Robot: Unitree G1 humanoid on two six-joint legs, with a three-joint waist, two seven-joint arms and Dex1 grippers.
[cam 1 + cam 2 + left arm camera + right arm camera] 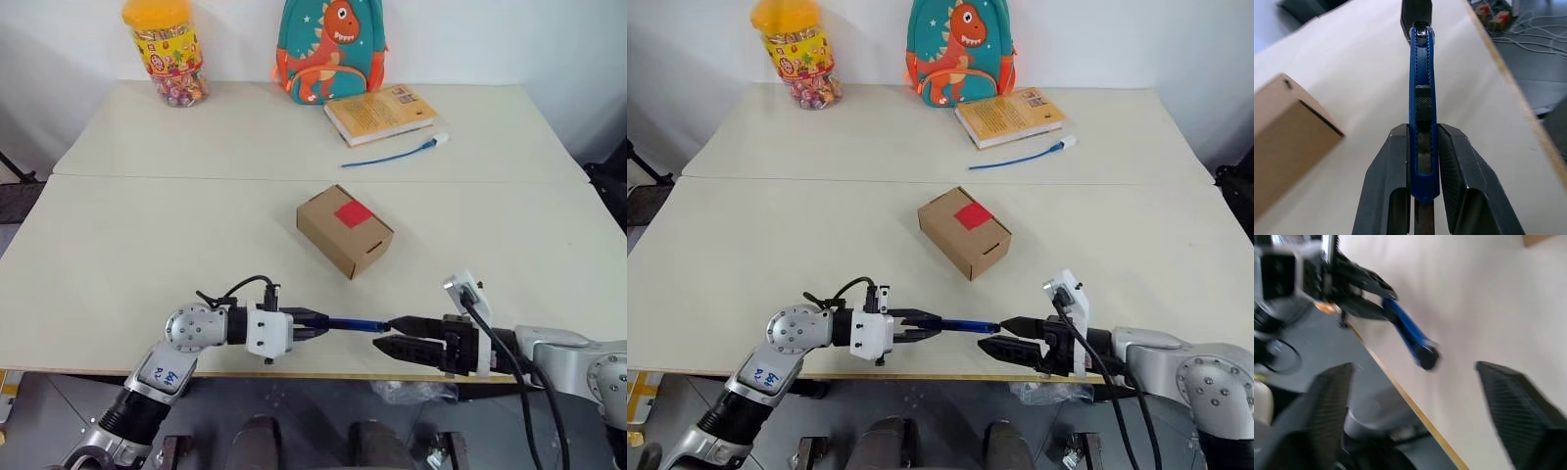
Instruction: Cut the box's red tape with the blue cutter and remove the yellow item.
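Head view: box (345, 231) with red tape (354, 213) sits mid-desk (147, 245), closed. Left end effector (315, 326) clamped on cutter (358, 324), near desk front edge. Right end effector (384, 334) just beside cutter tip.

Left wrist view: fingers (1386, 181) squeeze cutter (1421, 93); box (1288, 132) nearby.

Right wrist view: fingers (1327, 401) wide apart, cutter (1409, 335) between, untouched.

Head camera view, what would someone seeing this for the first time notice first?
Likely the blue cutter near the table's front edge, clamped in the left claw, with its far end between the right claw's open fingers. Next, the box in the middle of the table, its red tape uncut. At the back stand a candy jar and a dinosaur backpack.
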